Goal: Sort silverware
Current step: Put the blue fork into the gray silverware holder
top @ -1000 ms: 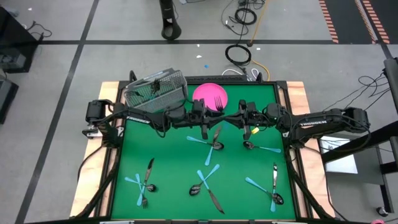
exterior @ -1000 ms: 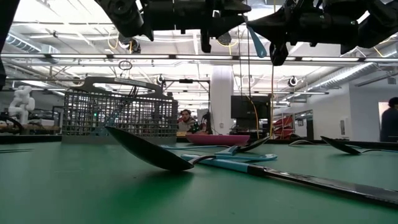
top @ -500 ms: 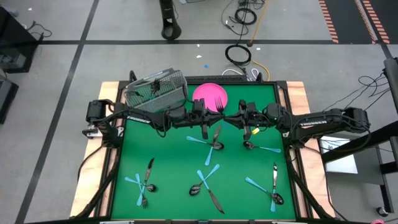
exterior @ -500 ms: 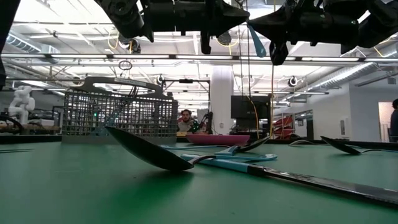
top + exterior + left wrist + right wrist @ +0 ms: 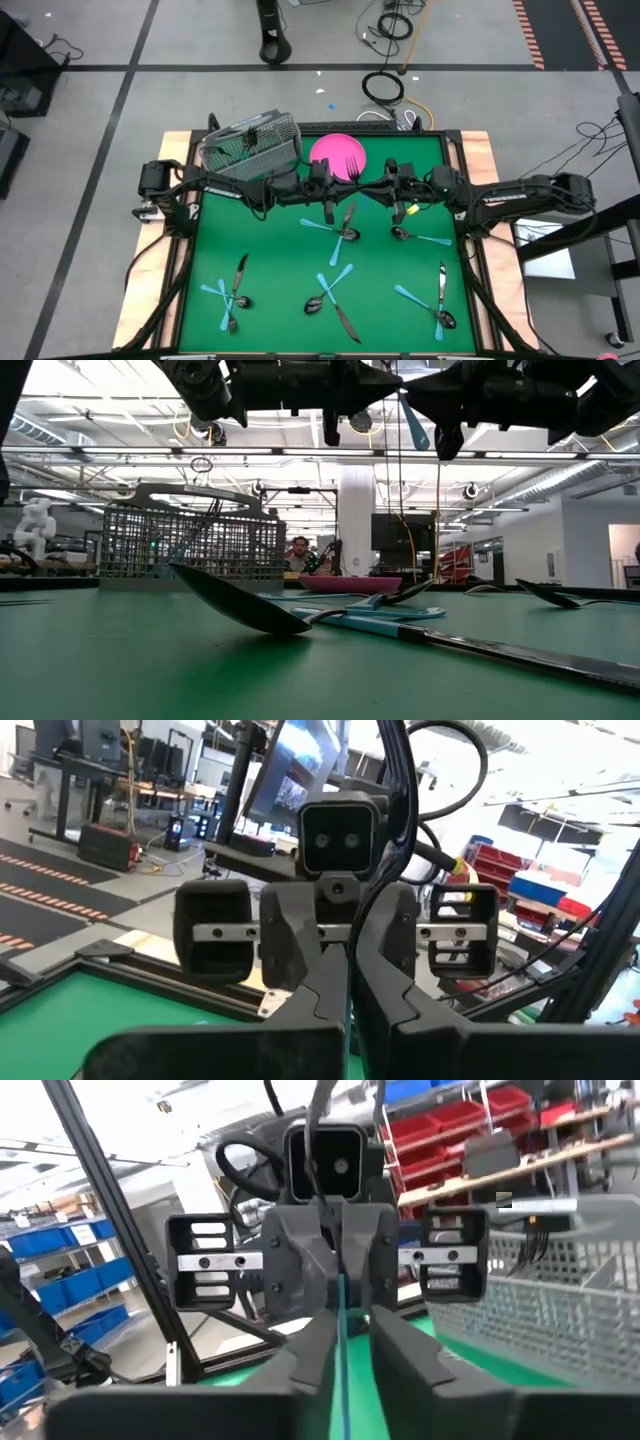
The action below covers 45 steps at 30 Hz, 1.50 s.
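Observation:
My right gripper (image 5: 378, 192) is level and high over the green mat, opening on a light-blue-handled piece of silverware (image 5: 340, 1342), which also shows in the low view (image 5: 412, 422). My left gripper (image 5: 350, 190) faces it tip to tip, level, with its fingers shut (image 5: 350, 1015); I cannot tell whether it touches the piece. Several forks, spoons and knives lie flat on the mat, such as a crossed pair (image 5: 335, 228) and a spoon (image 5: 418, 238). A dark fork (image 5: 348, 160) is held in the air in front of the pink plate (image 5: 325, 150). My right gripper is letting go of the piece's thin light blue handle (image 5: 340, 1320) between its two fingers, coming level from the table's right. The handle runs down and toward the table's front, across the fingers. In the low view it slants (image 5: 414, 430), lifted clear of the mat.
The grey wire-mesh basket (image 5: 250, 148) stands at the far left of the mat, next to the pink plate. The mat's raised black border (image 5: 480, 150) runs around it. Silverware lies in groups near the left (image 5: 232, 290), middle (image 5: 335, 295) and right (image 5: 435, 300).
My right gripper has begun to open, with the blue-handled piece still held clear of the mat.

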### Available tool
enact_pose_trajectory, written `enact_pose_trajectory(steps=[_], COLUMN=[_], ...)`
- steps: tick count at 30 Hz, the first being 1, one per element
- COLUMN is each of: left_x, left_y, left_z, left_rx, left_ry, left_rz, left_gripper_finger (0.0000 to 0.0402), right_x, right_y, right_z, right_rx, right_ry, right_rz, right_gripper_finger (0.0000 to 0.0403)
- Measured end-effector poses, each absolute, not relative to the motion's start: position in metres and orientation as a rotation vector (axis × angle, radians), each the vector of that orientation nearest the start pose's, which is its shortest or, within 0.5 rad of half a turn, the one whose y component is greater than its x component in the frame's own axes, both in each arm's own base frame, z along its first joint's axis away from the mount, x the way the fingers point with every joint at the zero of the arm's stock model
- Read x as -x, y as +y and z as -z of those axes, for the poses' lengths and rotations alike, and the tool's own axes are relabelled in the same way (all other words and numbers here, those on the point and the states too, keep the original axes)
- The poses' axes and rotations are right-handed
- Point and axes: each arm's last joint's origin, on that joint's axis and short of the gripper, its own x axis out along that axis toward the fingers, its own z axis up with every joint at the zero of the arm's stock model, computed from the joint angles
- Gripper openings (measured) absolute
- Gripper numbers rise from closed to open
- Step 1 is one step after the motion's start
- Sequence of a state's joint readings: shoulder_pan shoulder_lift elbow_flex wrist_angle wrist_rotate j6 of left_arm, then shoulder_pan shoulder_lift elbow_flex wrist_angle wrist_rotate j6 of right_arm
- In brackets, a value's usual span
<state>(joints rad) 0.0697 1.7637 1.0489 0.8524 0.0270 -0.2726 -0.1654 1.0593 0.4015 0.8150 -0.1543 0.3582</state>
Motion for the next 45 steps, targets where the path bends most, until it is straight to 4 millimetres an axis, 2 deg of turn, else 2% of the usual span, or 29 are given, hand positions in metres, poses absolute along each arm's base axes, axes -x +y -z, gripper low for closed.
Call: enact_pose_trajectory(steps=[6, 10, 18, 24, 30, 34, 40, 45], left_x=[-0.387, -0.373, -0.314, -0.266, -0.225, -0.206, -0.182, -0.174], left_y=[0.03, 0.031, 0.027, 0.03, 0.037, 0.05, 0.077, 0.091], left_z=[-0.26, -0.278, -0.328, -0.341, -0.329, -0.303, -0.26, -0.25], left_rx=[0.264, 0.209, 0.031, -0.008, -0.018, 0.02, 0.07, 0.087], left_ry=[-0.087, -0.019, 0.123, 0.204, 0.257, 0.275, 0.331, 0.35], left_rz=[-0.032, -0.067, -0.338, -0.585, -0.885, -1.018, -1.235, -1.317], left_gripper_finger=[0.0001, 0.0001, 0.0, 0.0, 0.0, 0.0, 0.0, 0.0], right_x=[-0.202, -0.194, -0.195, -0.201, -0.206, -0.208, -0.208, -0.208], right_y=[-0.038, -0.04, -0.038, -0.036, -0.033, -0.033, -0.033, -0.033], right_z=[-0.257, -0.253, -0.232, -0.224, -0.215, -0.214, -0.214, -0.214], right_rx=[-0.264, -0.256, -0.301, -0.299, -0.294, -0.291, -0.291, -0.294], right_ry=[-0.183, -0.097, 0.117, 0.162, 0.203, 0.207, 0.196, 0.196], right_rz=[0.025, 0.06, 0.081, 0.127, 0.171, 0.168, 0.167, 0.168], right_gripper_finger=[0.0135, 0.0164, 0.0174, 0.0172, 0.0172, 0.0172, 0.0171, 0.0171])
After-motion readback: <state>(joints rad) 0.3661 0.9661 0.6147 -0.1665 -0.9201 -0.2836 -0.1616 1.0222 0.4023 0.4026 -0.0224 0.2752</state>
